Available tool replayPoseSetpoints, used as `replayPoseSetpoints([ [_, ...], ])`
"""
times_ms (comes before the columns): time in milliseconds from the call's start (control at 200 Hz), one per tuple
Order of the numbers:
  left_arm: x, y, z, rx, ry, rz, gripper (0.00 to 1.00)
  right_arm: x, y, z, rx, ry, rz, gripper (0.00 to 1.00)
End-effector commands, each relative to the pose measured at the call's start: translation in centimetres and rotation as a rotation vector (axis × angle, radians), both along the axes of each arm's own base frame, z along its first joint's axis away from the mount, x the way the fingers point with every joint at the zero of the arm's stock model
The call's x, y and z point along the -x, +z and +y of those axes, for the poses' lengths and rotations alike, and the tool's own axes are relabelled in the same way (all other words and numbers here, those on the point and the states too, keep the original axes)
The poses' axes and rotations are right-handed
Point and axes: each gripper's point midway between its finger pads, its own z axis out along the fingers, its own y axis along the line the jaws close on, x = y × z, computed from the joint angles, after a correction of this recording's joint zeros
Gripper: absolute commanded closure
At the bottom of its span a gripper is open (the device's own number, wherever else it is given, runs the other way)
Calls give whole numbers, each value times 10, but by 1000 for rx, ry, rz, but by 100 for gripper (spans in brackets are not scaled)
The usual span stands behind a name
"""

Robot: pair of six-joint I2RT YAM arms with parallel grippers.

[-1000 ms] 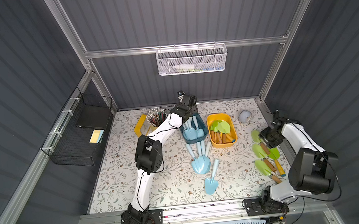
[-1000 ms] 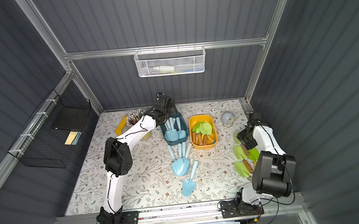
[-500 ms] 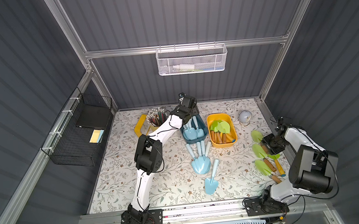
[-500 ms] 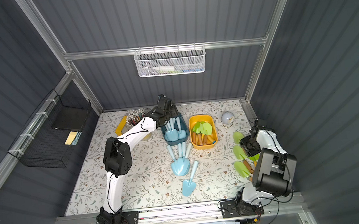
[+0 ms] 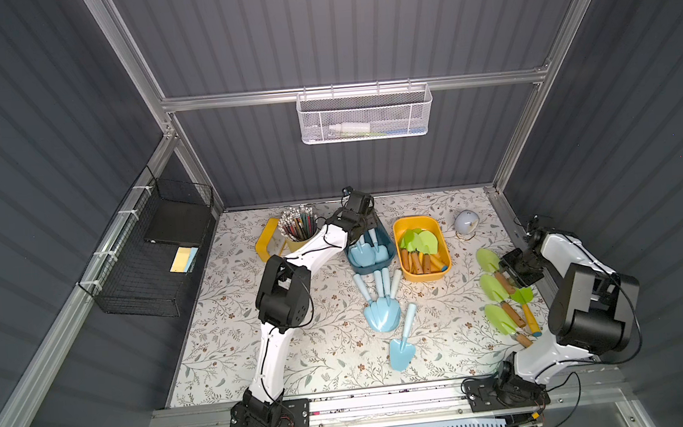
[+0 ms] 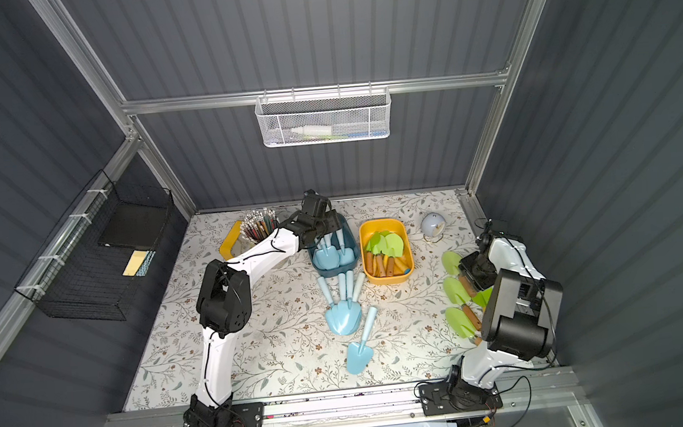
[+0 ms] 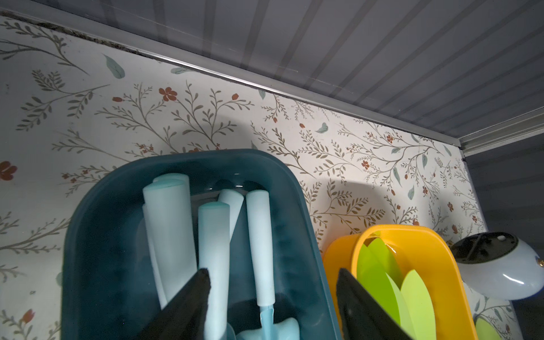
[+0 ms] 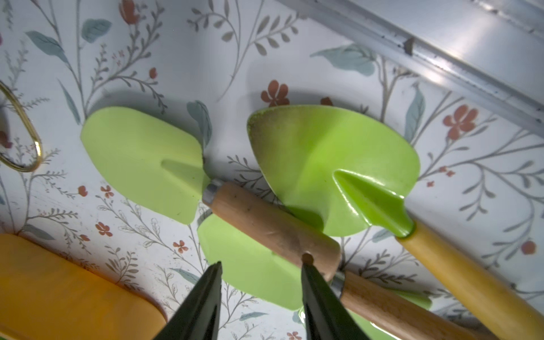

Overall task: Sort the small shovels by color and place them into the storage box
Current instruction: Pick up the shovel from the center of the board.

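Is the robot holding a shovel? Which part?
Nothing is held: right gripper open above a wooden handle, left gripper open over the blue box.

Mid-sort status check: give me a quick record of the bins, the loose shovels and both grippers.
blue bin: holds pale-blue shovels
yellow bin: holds green shovels
loose blue shovels: on the table, near blue bin
loose green shovels: on table by right arm
left gripper: open, over blue bin
right gripper: open, just above a wooden handle
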Motion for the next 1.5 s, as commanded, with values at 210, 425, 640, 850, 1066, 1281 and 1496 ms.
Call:
replayPoseSetpoints([
  [210,0,18,-4,50,-8,-31,30,1,-9,-14,61,14,71,53],
  [425,1,15,-4,51,-7,-23,30,-4,-20,3,21,69,66,54],
  [640,0,14,-6,53,-13,-21,30,-8,-29,29,-2,145,74,54],
  [850,2,10,-6,54,-16,-11,30,-5,-37,46,4,204,96,54],
  [1066,4,9,-5,57,-17,-10,30,-2,-31,35,69,215,112,54],
  [1281,6,9,-4,57,-18,-8,30,5,-25,25,132,244,163,54],
  [1496,6,9,-4,57,-17,-9,31,16,-33,29,114,254,184,55],
])
